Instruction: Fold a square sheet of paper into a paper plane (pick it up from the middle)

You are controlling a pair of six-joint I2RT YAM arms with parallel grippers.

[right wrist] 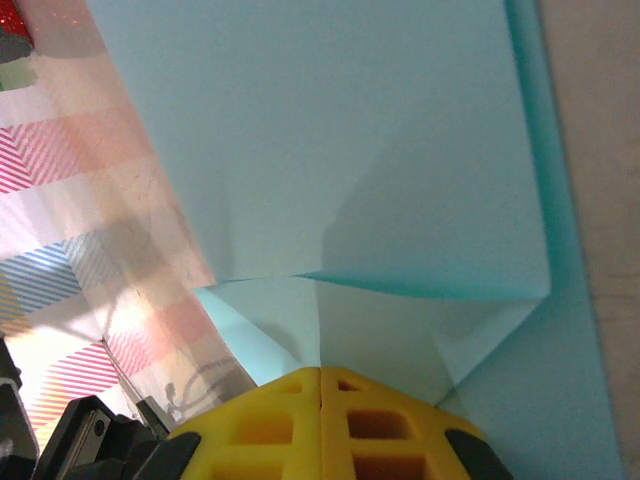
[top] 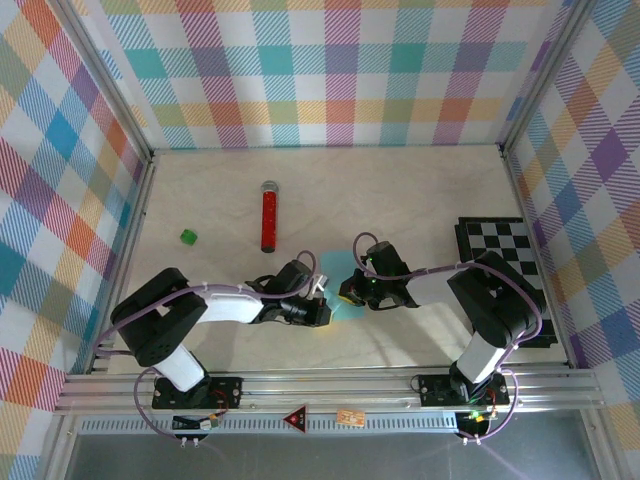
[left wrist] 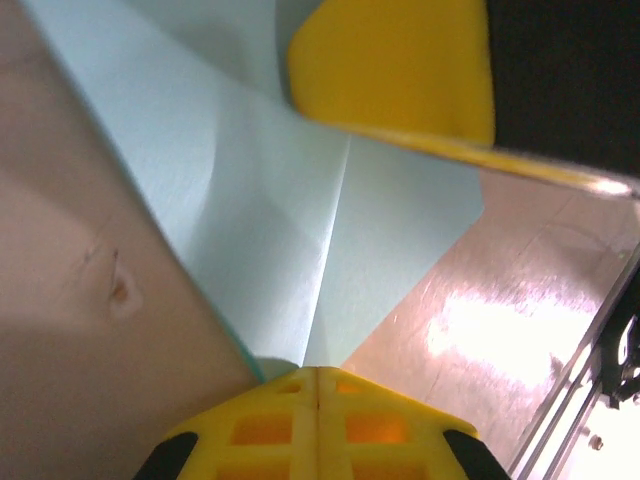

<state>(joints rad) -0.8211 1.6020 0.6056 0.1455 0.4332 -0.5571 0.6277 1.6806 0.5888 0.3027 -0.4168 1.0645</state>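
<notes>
The square sheet of paper (top: 341, 264) is light cyan and lies folded at the table's middle, partly covered by both grippers. My left gripper (top: 325, 296) reaches in from the left, my right gripper (top: 348, 290) from the right, tips nearly touching. In the left wrist view the paper (left wrist: 270, 200) narrows to a point at my shut left gripper (left wrist: 318, 372), its crease running into the seam between the jaws. A yellow finger (left wrist: 400, 70) of the right gripper presses on its far end. In the right wrist view the paper (right wrist: 330, 130) shows layered folds, and a crease meets my shut right gripper (right wrist: 320, 372).
A red glittery tube (top: 268, 216) lies behind the grippers, with a small green cube (top: 188, 237) to its left. The black-and-white checkered board (top: 505, 250) sits at the right wall. Checked walls close three sides, and the metal rail (top: 330, 385) runs along the near edge.
</notes>
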